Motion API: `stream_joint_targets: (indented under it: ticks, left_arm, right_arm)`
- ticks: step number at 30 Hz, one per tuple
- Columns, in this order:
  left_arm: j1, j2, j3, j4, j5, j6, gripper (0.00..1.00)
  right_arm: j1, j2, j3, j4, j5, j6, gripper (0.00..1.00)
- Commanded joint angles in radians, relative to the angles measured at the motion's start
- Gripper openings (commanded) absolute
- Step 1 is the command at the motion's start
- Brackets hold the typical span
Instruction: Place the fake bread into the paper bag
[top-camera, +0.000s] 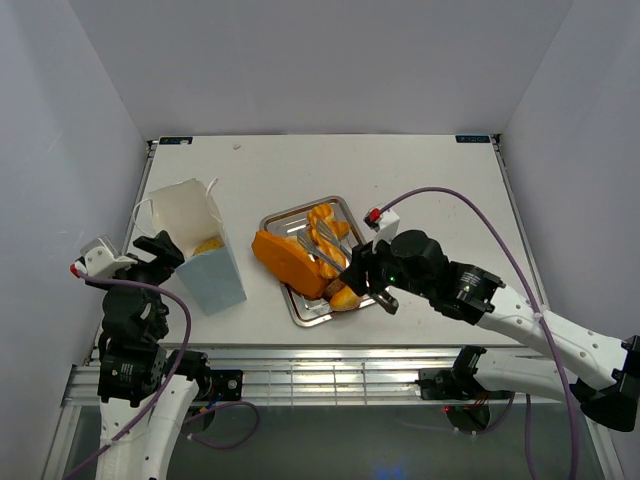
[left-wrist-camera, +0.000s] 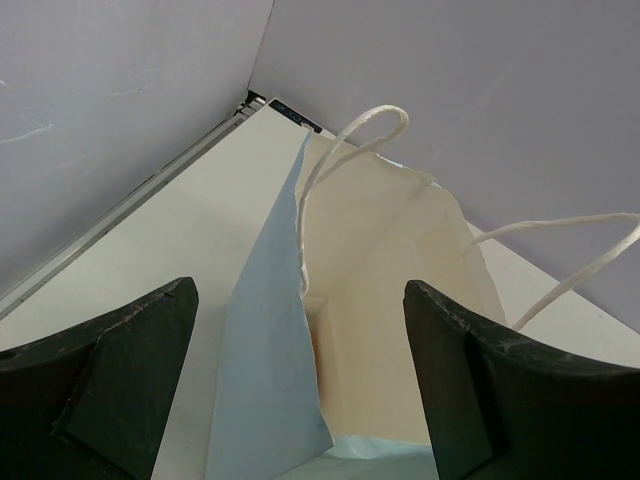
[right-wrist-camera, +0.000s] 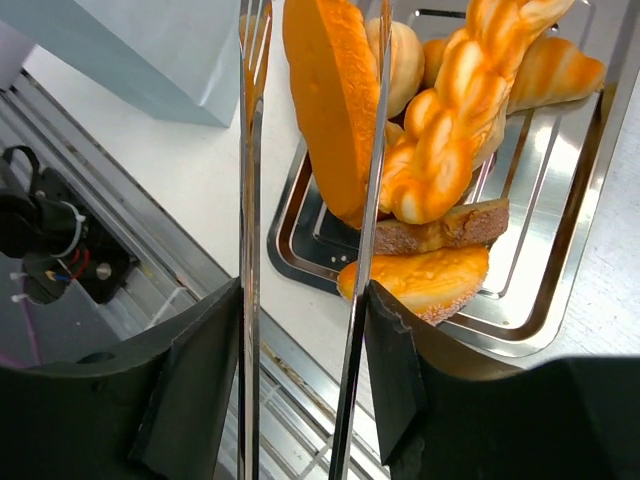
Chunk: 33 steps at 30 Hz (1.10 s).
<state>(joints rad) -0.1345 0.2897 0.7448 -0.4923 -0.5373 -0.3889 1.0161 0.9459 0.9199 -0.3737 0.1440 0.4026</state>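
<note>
Currently, the flat white table (top-camera: 420, 190) carries every item. The boxy upright paper bag (top-camera: 215, 275), white to pale blue with thin white string handles, stands directly ahead of the left pincer (top-camera: 160, 248). Its near corner lies between that pincer's fingers (left-wrist-camera: 120, 370), which stand wide apart and grip nothing.

The silver rectangular metal tray (top-camera: 300, 312) lies below and ahead of the right pincer (top-camera: 362, 277). The glossy orange fake bread (top-camera: 280, 258) is heaped on this tray. A long orange loaf (right-wrist-camera: 335, 100) leans on edge toward the right pincer's left finger. A golden braided piece (right-wrist-camera: 450, 120) lies just beside it toward the right finger, and two flat sliced pieces (right-wrist-camera: 420, 285) lie nearest the pincer. One golden piece (top-camera: 208, 243) shows inside the bag mouth.

The right pincer is partly closed on a pair of thin silver metal tongs (right-wrist-camera: 252, 180), one finger against each arm. The tong arms stand apart and reach forward on either side of the long loaf. Whether they press it cannot be told.
</note>
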Motion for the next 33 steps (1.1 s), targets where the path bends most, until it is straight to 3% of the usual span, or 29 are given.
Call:
stream_joint_targets:
  ticks: [1,14,33]
  left_arm:
    - [-0.008,0.003,-0.010,0.009,0.019,0.010,0.94]
    - [-0.025,0.006,-0.012,0.011,0.017,0.010,0.94]
    - [-0.036,-0.009,-0.012,0.014,0.016,0.012,0.95]
  right_arm:
    - [0.004,0.042,-0.004,0.024,0.009,-0.071,0.56]
    - [0.003,0.309,0.095,0.022,0.040,-0.171,0.60]
    - [-0.014,0.470,0.211,0.024,-0.021,-0.229,0.61]
